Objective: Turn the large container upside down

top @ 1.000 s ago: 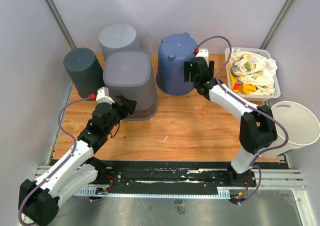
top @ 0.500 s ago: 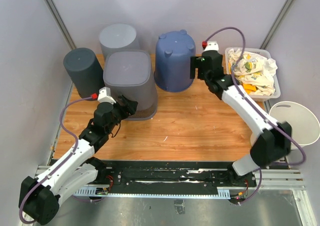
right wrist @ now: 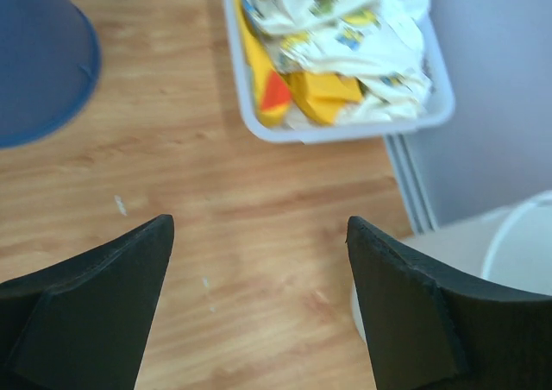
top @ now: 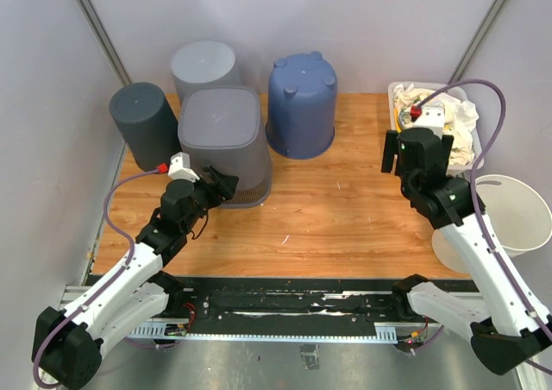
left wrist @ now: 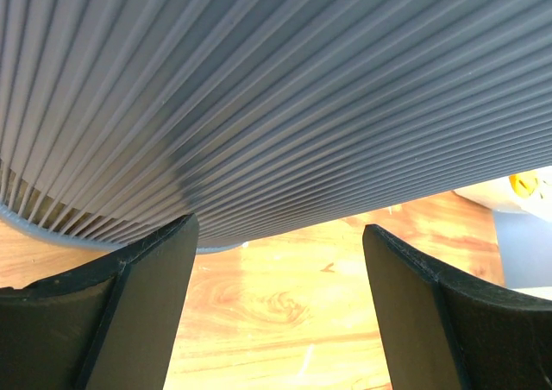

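Observation:
The large blue container (top: pixel 302 105) stands upside down at the back middle of the table, its feet up. Its edge also shows top left in the right wrist view (right wrist: pixel 39 62). My right gripper (top: pixel 417 153) is open and empty, well to the right of the container and above bare table; its jaws stand wide apart in the right wrist view (right wrist: pixel 259 226). My left gripper (top: pixel 226 183) is open and empty at the lower wall of a ribbed grey bin (top: pixel 222 140), which fills the left wrist view (left wrist: pixel 259 88) above the gripper (left wrist: pixel 278 235).
A dark grey bucket (top: pixel 142 122) and a light grey bucket (top: pixel 204 66) stand upside down at the back left. A white tray (top: pixel 395 129) of cloths sits at the back right, also in the right wrist view (right wrist: pixel 345 131). A white bucket (top: pixel 513 213) stands upright on the table's front right corner.
My right gripper has drawn back from the blue container, to the right and nearer. The container has gone from tilted to resting upside down. The left arm has not moved.

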Controlling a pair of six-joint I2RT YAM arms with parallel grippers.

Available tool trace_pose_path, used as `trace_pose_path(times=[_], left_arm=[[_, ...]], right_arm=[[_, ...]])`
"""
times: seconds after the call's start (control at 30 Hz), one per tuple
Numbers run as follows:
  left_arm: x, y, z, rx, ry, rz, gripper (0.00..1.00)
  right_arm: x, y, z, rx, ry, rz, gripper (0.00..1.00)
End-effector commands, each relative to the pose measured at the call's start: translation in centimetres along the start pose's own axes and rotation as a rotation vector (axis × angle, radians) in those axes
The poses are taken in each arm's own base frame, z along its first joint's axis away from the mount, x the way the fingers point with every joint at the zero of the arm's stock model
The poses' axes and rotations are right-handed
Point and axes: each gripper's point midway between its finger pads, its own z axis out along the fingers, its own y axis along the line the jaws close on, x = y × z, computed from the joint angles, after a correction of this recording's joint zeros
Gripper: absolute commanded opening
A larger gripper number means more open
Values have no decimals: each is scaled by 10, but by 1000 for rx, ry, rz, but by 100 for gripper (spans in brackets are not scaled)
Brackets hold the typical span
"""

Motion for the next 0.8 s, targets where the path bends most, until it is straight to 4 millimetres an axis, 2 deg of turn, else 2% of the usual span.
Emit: trace_pose_path(times=[0.0,0.2,0.4,0.53,0.77], left_arm=[[2,-5,1,30,0,-14,81],[5,-7,1,46,16,-16,82],[6,-10,-1,61,22,-22,82],[7,-10,-2,69,23,-29,81],[7,-13,-3,84,28,-35,81]], right_arm=[[34,-59,-22,227,70,-49,83],[47,-95,-38,366,92,-89,83],[58,-117,-45,461,122,-132,83],[70,-125,-43,473,155,-116,83],[78,-131,-34,478,199,-78,83]])
